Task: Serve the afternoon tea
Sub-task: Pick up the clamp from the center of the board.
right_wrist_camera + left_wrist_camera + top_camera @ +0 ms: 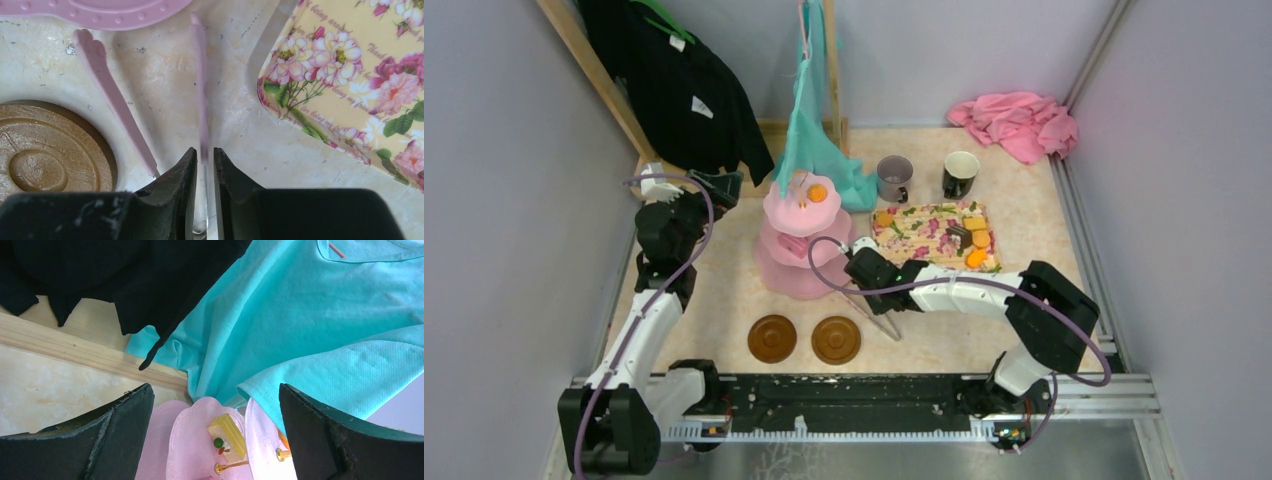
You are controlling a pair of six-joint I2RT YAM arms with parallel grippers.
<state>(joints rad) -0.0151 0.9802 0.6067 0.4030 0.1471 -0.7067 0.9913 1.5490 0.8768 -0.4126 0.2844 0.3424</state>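
Note:
The pink three-tier stand (799, 250) carries an orange cake (818, 192) on its top tier and a yellow cake (229, 435) on the middle tier (192, 450). More orange and brown cakes (972, 240) lie on the floral tray (924, 232). Behind it stand the grey mug (894, 178) and the black mug (960, 173). Two brown discs (772, 338) (836, 339) lie in front. My right gripper (204, 152) stands slightly open, with one thin arm of pink tongs (200, 75) loose between its jaws. My left gripper (215, 388) hovers wide open by the stand, holding nothing.
Teal fabric (310, 315) hangs over the stand's far side, next to a black garment (125, 275) on a wooden frame. A pink cloth (1019, 122) lies in the back right corner. Walls close in on both sides.

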